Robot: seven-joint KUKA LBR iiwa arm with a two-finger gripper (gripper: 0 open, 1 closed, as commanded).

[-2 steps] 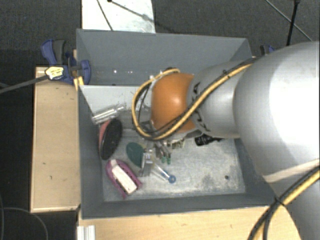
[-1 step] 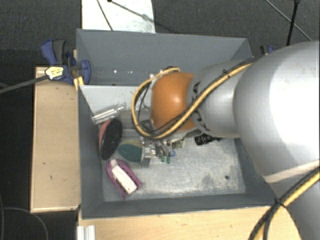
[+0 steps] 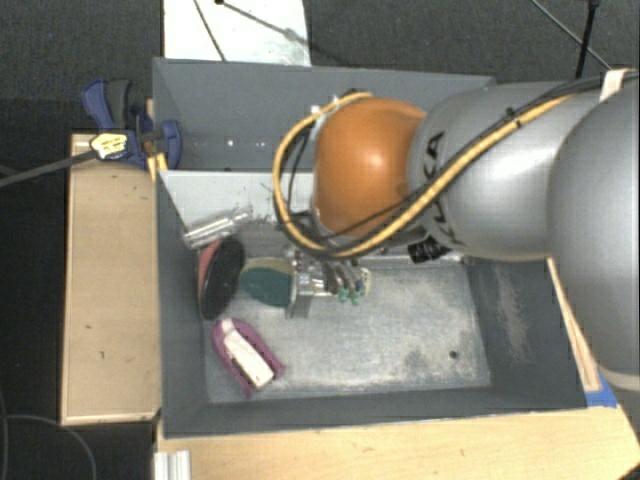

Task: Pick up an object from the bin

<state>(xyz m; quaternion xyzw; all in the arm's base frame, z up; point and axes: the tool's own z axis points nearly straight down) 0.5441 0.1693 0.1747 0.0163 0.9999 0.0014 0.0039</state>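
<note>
The arm's orange cover and cables hide most of the gripper [image 3: 322,284], so it cannot be told whether it is spread or closed. It sits low over the left-centre floor of the bin [image 3: 420,353], against the right end of a dark teal rounded object [image 3: 264,283] whose right edge is covered. Just left is a black disc with a reddish rim [image 3: 220,276]. A silver piece [image 3: 214,228] lies behind, and a purple-and-white item [image 3: 243,352] in front.

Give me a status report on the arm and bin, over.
Gripper low at mid-bin, just right of teal rounded piece. Black disc crowds the teal piece's left. Purple-and-white item front left, silver piece back left, both apart.
</note>
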